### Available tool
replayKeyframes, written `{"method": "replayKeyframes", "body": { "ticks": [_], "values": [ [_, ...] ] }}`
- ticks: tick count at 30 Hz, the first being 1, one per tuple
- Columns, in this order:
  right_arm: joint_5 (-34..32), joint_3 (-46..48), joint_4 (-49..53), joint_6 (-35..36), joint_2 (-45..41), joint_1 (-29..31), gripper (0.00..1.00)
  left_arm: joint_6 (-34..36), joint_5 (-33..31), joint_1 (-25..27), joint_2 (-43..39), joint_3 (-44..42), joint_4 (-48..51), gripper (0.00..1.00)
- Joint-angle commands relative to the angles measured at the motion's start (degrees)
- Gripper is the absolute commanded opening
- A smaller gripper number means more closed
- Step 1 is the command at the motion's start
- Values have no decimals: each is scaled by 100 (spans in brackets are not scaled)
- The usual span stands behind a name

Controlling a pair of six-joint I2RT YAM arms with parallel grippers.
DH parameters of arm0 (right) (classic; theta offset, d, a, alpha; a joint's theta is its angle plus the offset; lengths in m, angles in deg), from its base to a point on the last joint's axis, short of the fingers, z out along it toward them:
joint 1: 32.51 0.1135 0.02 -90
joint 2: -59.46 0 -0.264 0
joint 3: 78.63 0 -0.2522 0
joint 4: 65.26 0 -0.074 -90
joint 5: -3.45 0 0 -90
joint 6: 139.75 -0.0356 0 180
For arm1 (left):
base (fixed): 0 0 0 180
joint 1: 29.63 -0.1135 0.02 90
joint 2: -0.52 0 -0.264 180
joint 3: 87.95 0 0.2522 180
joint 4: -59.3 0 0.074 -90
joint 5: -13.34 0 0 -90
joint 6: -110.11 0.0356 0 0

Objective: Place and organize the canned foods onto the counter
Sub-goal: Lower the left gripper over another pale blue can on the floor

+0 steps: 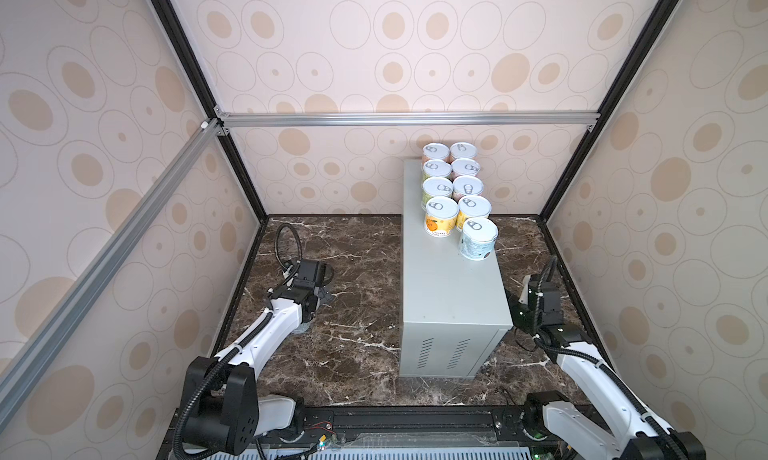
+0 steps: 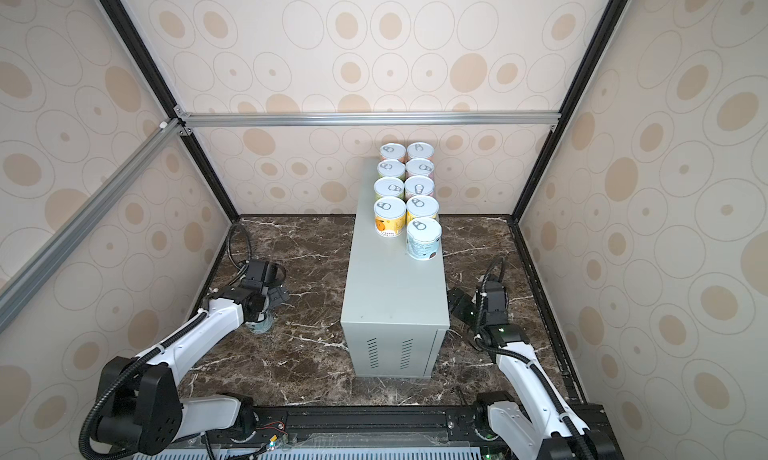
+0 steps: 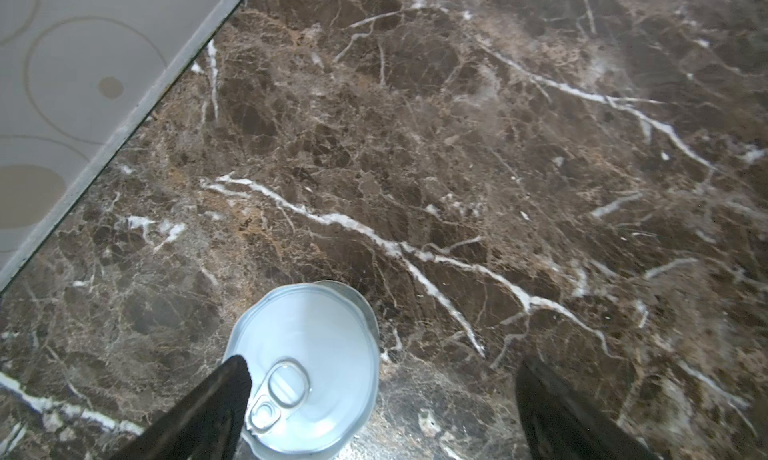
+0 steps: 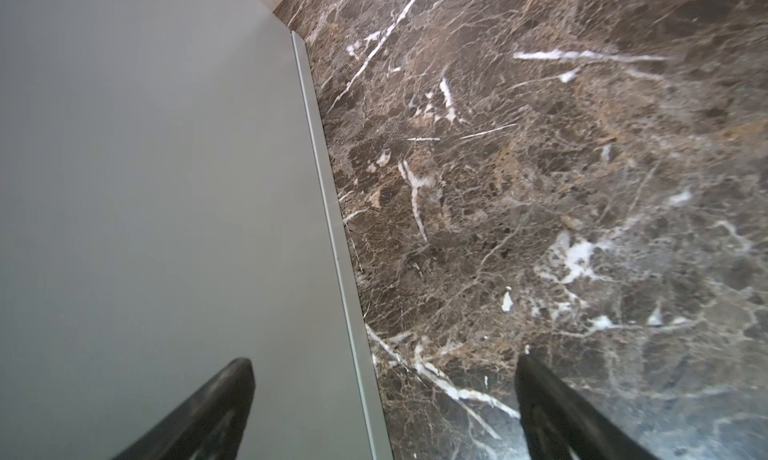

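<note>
Left wrist view: the left gripper [image 3: 382,366] is spread wide and grips nothing. One black finger [image 3: 216,408] overlaps the rim of a short cylindrical can with a silvery pull-tab lid [image 3: 316,354]; whether they touch I cannot tell. That can stands upright, axis vertical and lid up, on the dark brown white-veined marble surface [image 3: 457,166] near its left edge. Both top views show the tall light-grey metal counter [image 1: 449,295], its long axis running from the marble's near edge to its far edge, vent slots facing the robot. Nine paper-labelled cans [image 1: 441,207] stand upright in two close rows at its far end. The right gripper [image 4: 384,364] is likewise spread wide and empty, beside the counter's right side.
</note>
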Motion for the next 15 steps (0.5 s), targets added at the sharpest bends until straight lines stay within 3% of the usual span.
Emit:
{"method": "replayKeyframes", "body": {
  "ticks": [1, 15],
  "values": [
    [51, 102, -157, -35, 37, 60, 100, -387, -288, -155, 142, -79, 211, 99],
    [159, 102, -235, -16, 181, 134, 100, -482, -33, -299, 566, -610, -471, 99]
  ]
}}
